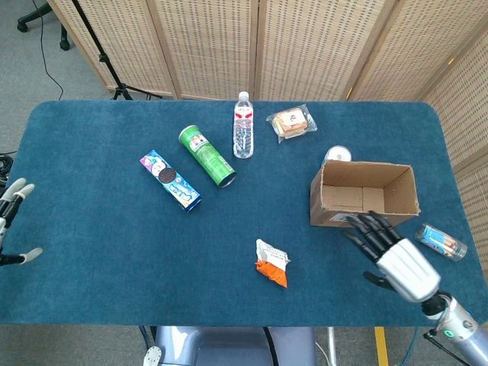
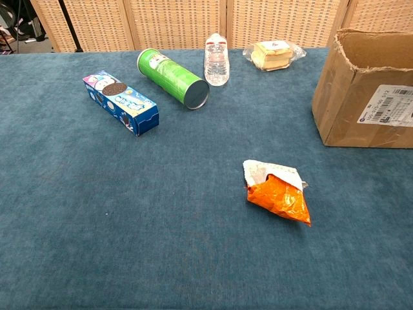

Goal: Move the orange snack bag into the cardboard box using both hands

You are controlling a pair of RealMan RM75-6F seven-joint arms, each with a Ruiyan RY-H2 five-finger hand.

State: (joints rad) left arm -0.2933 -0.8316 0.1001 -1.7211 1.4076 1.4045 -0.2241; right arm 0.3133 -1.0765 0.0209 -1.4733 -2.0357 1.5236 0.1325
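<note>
Orange snack bag [image 1: 272,268] lies lower centre on the worktop, untouched; looks light, crinkly, soft, best pinched at its torn top; right hand [image 1: 389,252] spread empty beside the cardboard box [image 1: 364,194]; left hand [image 1: 11,221] open, far left.

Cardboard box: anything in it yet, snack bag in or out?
Empty. Cardboard box shows bare inside; orange snack bag lies on the table, apart from it.

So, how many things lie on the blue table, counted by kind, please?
Snack packs: 5 (orange snack bag, blue cookie box, green chip can, wrapped sandwich, small tube)
Clear plastic bottles: 1
Cardboard boxes: 1
White round objects: 1
Total: 8
</note>
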